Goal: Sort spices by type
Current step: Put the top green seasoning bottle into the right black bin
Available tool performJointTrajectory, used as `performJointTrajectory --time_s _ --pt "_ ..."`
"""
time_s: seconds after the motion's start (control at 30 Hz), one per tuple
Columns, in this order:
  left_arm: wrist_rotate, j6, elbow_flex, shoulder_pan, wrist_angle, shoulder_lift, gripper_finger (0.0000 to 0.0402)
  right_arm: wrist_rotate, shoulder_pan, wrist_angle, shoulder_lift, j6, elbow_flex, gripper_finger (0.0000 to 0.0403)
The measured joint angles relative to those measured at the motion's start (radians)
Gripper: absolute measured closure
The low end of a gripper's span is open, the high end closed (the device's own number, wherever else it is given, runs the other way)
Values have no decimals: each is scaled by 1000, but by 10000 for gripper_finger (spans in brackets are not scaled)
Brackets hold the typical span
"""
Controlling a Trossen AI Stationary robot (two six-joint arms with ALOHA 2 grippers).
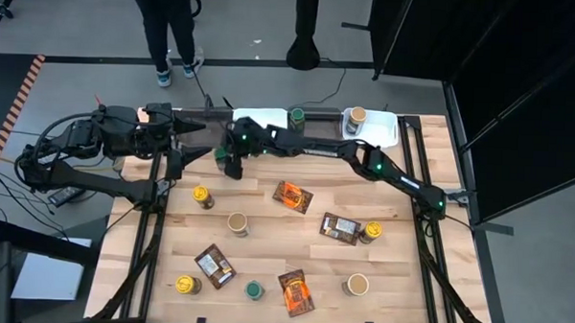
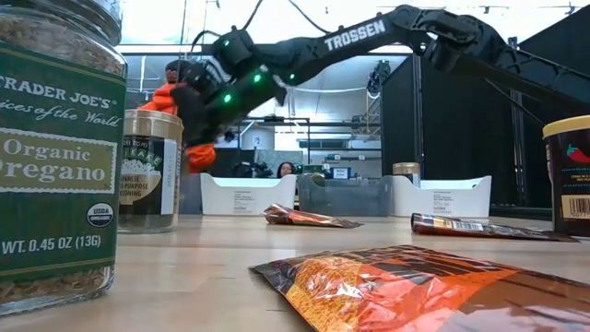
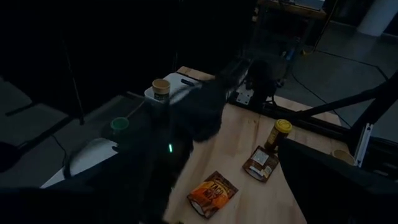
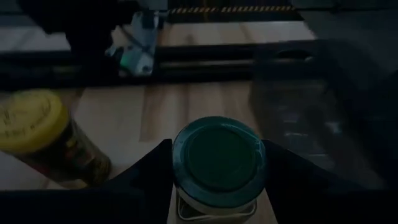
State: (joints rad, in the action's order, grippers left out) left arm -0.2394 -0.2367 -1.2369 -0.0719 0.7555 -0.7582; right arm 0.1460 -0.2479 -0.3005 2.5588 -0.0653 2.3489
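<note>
My right gripper [image 1: 232, 165] reaches across to the table's far left part and is shut on a green-lidded spice jar [image 4: 219, 158]. In the high view the gripper hides only part of that jar. My left gripper [image 1: 200, 142] waits open just left of it. On the table stand jars with yellow [image 1: 202, 197], tan [image 1: 237, 223] and green [image 1: 253, 291] lids, on their bases. Flat brown and orange packets [image 1: 292, 195] lie between them. Another yellow-lidded jar [image 4: 28, 124] stands close to the held one. My right gripper has the green-lidded jar pinched between its two fingers [image 4: 149, 171], one on each side at the lid's rim [image 4: 180, 163]. The fingers come from above, slanting down. The jar stays upright. In the low view the gripper [image 2: 198, 120] is well above the tabletop.
Along the far edge stand a white bin [image 1: 260, 115], a dark bin [image 1: 317, 130] holding a green-lidded jar [image 1: 297, 115], and a white bin [image 1: 384, 129] holding a tan-lidded jar [image 1: 356, 116]. A person's legs [image 1: 172, 33] show beyond the table. More jars and packets [image 1: 295, 291] lie near the front.
</note>
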Motion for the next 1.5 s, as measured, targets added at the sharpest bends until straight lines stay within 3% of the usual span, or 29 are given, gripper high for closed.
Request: performJointTrajectory --time_s 0.67,0.9,1.2,1.5 --pt "0 1 0 0 -1 0 53 -19 -192 -626 -369 -132 9 191" --pt "0 1 0 0 -1 0 53 -4 -272 -825 -432 -177 8 191" --pt "0 1 0 0 -2 0 53 45 -362 -849 -438 -174 -65 191" --pt "-7 -1 0 0 -2 0 53 90 -420 -743 -524 -172 -259 191"
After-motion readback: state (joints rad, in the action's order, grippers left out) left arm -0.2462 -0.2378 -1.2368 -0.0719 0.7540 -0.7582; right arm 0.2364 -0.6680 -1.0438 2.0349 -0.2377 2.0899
